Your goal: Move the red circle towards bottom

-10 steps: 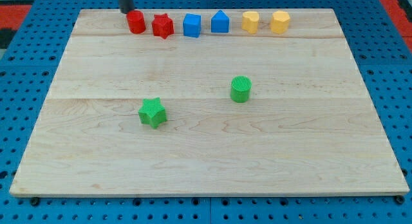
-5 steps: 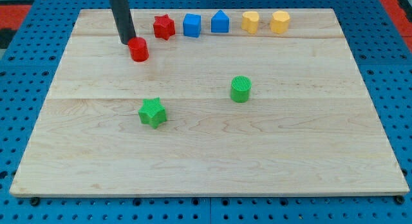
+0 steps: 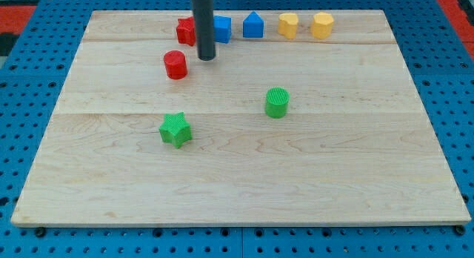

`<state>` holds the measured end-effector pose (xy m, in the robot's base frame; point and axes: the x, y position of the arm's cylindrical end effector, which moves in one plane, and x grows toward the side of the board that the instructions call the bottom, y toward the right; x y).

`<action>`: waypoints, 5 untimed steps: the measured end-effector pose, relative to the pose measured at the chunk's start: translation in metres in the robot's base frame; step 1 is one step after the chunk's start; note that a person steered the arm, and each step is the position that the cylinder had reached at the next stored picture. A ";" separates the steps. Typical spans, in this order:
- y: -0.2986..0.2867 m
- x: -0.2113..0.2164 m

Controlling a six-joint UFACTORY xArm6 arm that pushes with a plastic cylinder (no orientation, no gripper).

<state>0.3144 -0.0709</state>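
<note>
The red circle (image 3: 175, 64) stands on the wooden board (image 3: 237, 176) in the upper left part, below the row of blocks along the view's top. My tip (image 3: 206, 58) is just to the circle's right and slightly above it, with a small gap between them. The dark rod rises from the tip and partly hides the red star (image 3: 185, 31) and the blue square (image 3: 221, 29).
Along the view's top stand the red star, the blue square, a blue house-shaped block (image 3: 253, 25) and two yellow blocks (image 3: 288, 24) (image 3: 322, 25). A green star (image 3: 175, 130) lies below the red circle. A green circle (image 3: 277, 102) stands at centre right.
The red circle has slid out of the top row, down and slightly right. My tip has moved from the circle's upper left to its right side.
</note>
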 end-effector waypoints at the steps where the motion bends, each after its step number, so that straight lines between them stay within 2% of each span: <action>1: -0.036 0.009; 3: -0.041 0.053; 4: -0.046 0.061; 5: -0.077 0.066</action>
<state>0.3800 -0.1482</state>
